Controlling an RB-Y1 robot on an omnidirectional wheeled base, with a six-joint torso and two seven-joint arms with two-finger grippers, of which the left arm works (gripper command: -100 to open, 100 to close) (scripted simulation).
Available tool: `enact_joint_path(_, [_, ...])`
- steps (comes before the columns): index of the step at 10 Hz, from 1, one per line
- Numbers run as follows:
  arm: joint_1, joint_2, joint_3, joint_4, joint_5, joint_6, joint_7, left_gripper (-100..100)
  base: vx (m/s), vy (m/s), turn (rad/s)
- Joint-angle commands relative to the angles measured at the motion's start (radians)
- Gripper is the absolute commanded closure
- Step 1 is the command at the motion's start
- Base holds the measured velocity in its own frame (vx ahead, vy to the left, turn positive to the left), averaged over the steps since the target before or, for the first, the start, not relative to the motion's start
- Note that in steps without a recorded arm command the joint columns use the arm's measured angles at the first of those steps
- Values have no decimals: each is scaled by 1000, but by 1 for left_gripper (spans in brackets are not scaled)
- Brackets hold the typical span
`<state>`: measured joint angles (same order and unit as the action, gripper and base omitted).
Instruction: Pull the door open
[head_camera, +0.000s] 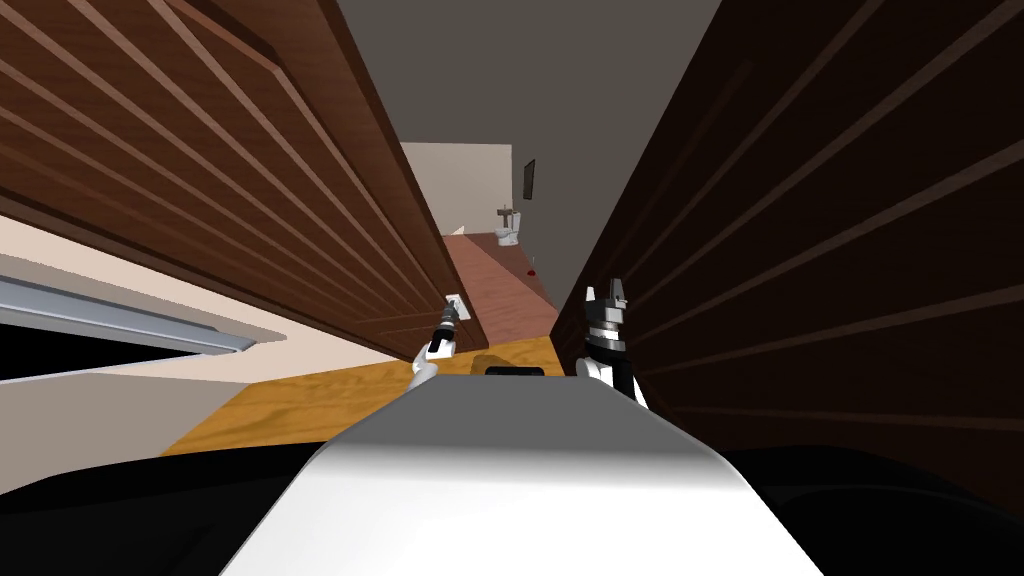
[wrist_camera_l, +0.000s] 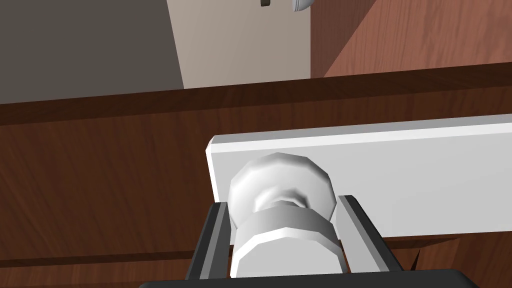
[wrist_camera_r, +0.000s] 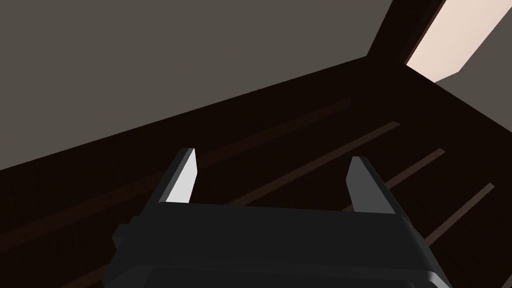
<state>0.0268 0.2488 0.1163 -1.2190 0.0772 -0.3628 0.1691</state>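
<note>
**Left gripper.** My left gripper (wrist_camera_l: 282, 201) is closed on the door knob (wrist_camera_l: 278, 176). Both fingers (wrist_camera_l: 352, 225) press against opposite sides of the light grey knob, and its round head stands just past the fingertips. The knob is mounted on a white plate (wrist_camera_l: 410, 170), and the plate is fixed flat to the brown door (wrist_camera_l: 100, 170).

**Door position.** In the head view the door fills the upper left of the frame. It is a ribbed brown surface that slants down toward the centre. Its free edge, with the plate and knob, lies just left of centre and slightly below the middle. My left gripper meets it there.

**Right gripper.** My right gripper (wrist_camera_r: 272, 156) is open. Its two fingers stand well apart and hold nothing. In the head view it sits just right of centre and points upward. It is close beside a very dark panelled surface (head_camera: 850, 250) that takes up the right half of the frame. I cannot tell whether the gripper touches this surface.

**Surroundings.** A gap runs up the centre of the head view between the door and the dark panelled surface. In the gap, a reddish floor (head_camera: 500, 280) leads to a small white toilet (head_camera: 508, 233) against a pale far wall. A light wood floor (head_camera: 320, 395) lies in the lower left, beneath the door.
</note>
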Motion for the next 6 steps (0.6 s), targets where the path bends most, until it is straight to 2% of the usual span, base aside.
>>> enact_joint_path(1, [1,0,0,0,0,-1,0,100,-17,0,-1])
enact_joint_path(3, [1,0,0,0,0,-1,0,100,-5,-1,2])
enact_joint_path(4, [8,13,-14,-2,1,0,14,100,-106,53,-111])
enact_joint_path(6, [12,26,-25,-6,3,-1,26,100,-152,70,-118])
